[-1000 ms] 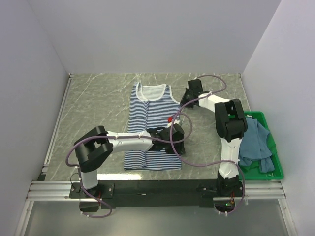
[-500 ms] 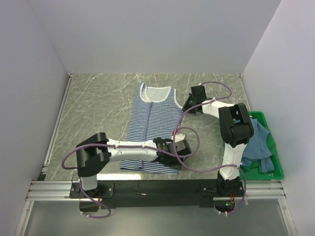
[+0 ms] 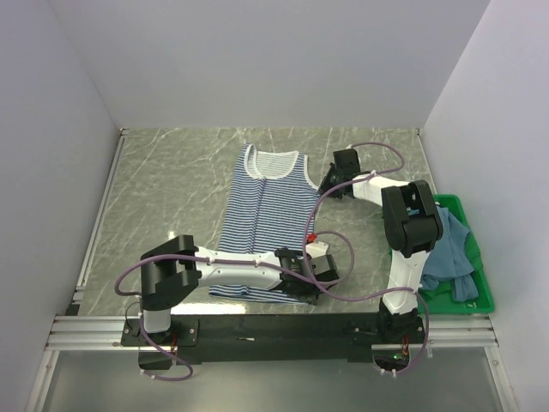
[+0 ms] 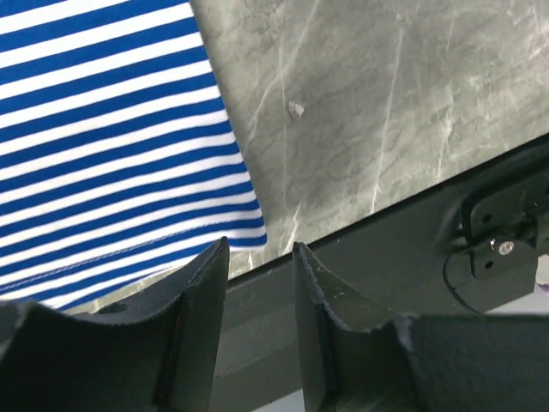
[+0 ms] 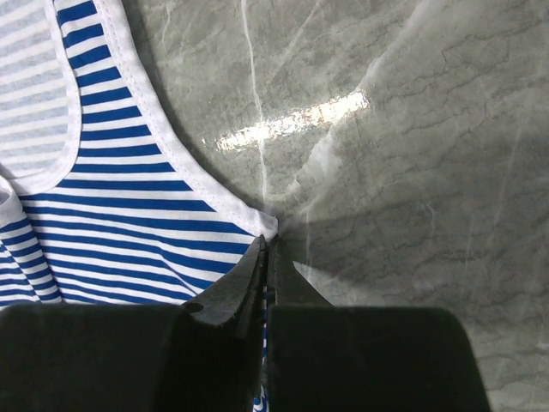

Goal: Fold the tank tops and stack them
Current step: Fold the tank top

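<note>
The navy-and-white striped tank top [image 3: 262, 215] lies flat mid-table, neck toward the far wall. My right gripper [image 3: 328, 187] is shut on its right armhole corner; in the right wrist view the white trim [image 5: 268, 223] sits at the fingertips [image 5: 266, 245] and striped cloth [image 5: 120, 197] shows in the slit between them. My left gripper [image 3: 302, 290] hovers at the top's near right hem corner [image 4: 257, 233], open, with nothing between its jaws [image 4: 257, 251]. The teal-blue tank top [image 3: 446, 249] lies crumpled in the green crate.
The green crate [image 3: 482, 302] stands at the table's right edge beside the right arm. The black front rail [image 4: 386, 249] runs just past the hem corner. Purple cables loop over the table near both wrists. White walls enclose the grey marbled table [image 3: 171, 197].
My left gripper has slid along the top's right edge toward me, to the hem corner, its jaws narrowing slightly. The right gripper drew the armhole corner right and nearer, then held still.
</note>
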